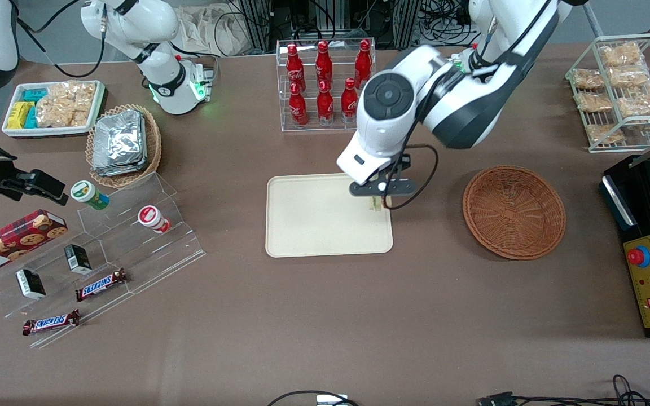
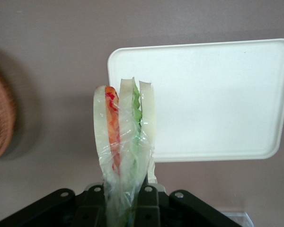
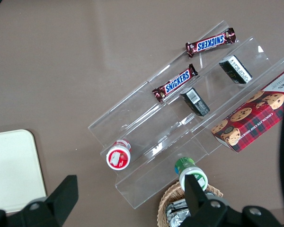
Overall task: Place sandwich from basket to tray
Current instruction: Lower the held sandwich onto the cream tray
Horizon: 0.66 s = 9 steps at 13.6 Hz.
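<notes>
The sandwich point(image 2: 124, 127) is a plastic-wrapped wedge of pale bread with orange-red and green filling, and my gripper point(image 2: 124, 196) is shut on its wrapped end. In the front view the gripper point(image 1: 380, 198) hangs over the edge of the cream tray point(image 1: 313, 220) that faces the basket, with only a sliver of the sandwich point(image 1: 377, 204) showing under it. The brown wicker basket point(image 1: 514, 211) sits empty toward the working arm's end of the table. In the wrist view the tray point(image 2: 213, 94) lies below the sandwich and a bit of the basket's rim point(image 2: 0, 118) shows.
A clear rack of red cola bottles point(image 1: 325, 79) stands farther from the front camera than the tray. A lighter basket of foil packets point(image 1: 122, 144) and a clear stepped display point(image 1: 105, 254) with snacks lie toward the parked arm's end. A black control box point(image 1: 649, 254) sits beside the brown basket.
</notes>
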{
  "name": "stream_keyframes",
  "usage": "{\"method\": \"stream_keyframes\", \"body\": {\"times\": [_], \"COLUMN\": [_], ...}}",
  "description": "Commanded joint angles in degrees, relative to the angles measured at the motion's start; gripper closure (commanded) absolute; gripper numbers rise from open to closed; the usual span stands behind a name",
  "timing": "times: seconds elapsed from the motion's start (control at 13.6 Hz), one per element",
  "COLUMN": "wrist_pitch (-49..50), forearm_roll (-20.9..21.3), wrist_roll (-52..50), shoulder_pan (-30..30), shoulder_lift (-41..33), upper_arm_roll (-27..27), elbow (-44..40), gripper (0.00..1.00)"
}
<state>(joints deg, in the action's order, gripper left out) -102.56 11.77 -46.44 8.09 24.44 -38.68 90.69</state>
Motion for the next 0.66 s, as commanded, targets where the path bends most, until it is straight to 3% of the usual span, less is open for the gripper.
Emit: {"method": "stream_keyframes", "body": {"times": [0.0,0.3,0.59], "wrist_pitch": [-8.86,-16.53,-20.92], "forearm_roll": [3.77,8.70,9.32], "wrist_roll": [-1.02,-1.37,-3.04], "shoulder_pan": [-0.88,-1.15,-0.79], "shoulder_lift": [0.95,7.54,10.98], "upper_arm_roll": [-0.53,0.53,1.76], "elbow": [7.64,10.30,10.47], "gripper": [0.80,0.80,0.80]}}
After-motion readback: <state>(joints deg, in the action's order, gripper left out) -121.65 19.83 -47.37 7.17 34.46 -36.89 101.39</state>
